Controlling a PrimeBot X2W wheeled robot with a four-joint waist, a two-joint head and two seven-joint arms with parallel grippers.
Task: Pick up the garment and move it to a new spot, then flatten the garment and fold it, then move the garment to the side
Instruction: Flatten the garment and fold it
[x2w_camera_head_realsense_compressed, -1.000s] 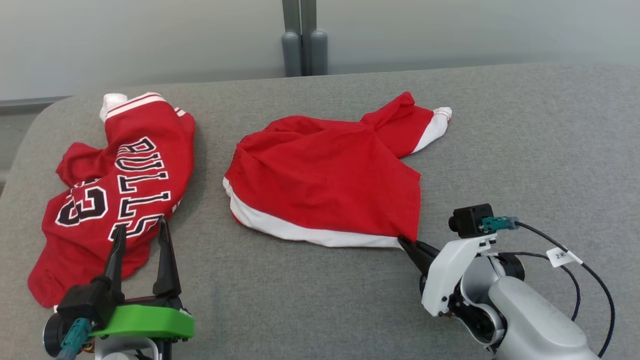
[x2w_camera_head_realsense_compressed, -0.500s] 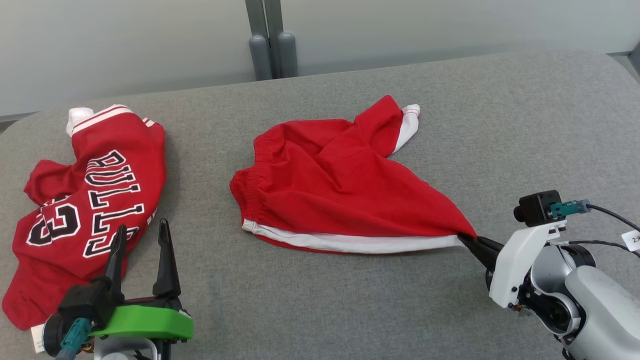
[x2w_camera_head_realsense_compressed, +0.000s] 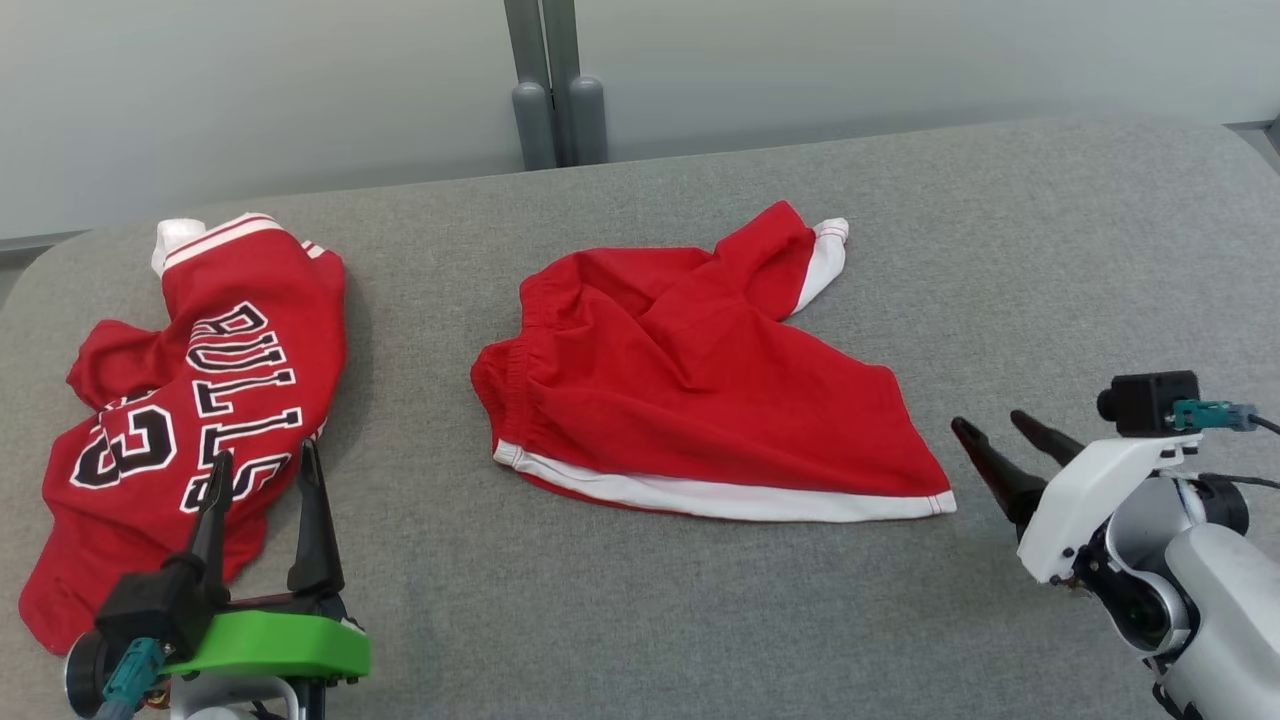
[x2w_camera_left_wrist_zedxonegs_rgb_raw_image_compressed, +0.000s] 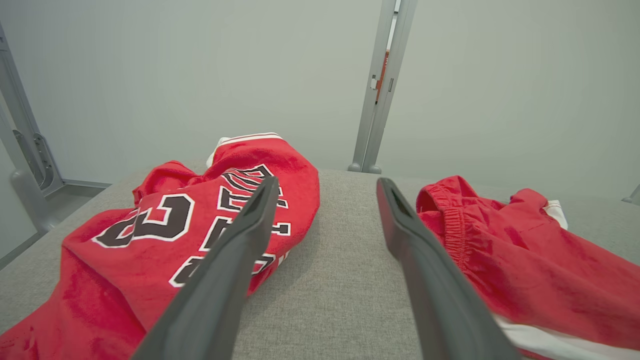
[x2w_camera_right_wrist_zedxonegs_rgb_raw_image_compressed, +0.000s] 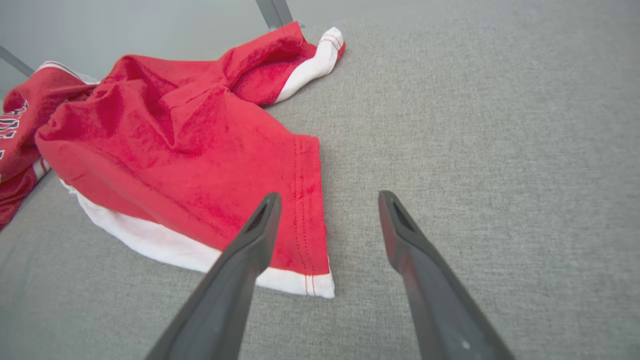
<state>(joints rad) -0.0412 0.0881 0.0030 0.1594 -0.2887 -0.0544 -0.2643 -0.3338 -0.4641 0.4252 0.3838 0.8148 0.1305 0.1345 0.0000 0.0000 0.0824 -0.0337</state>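
Soft, limp red cloth shorts (x2w_camera_head_realsense_compressed: 690, 400) are seen crumpled; right gripper (x2w_camera_head_realsense_compressed: 990, 421) is spread wide, empty; hem corners should be pinched.

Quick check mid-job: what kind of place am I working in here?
Probably a lab or test bay rather than a home: a grey fabric-covered table, plain pale wall panels joined by a metal post, and two red garments laid out, shorts and a jersey.
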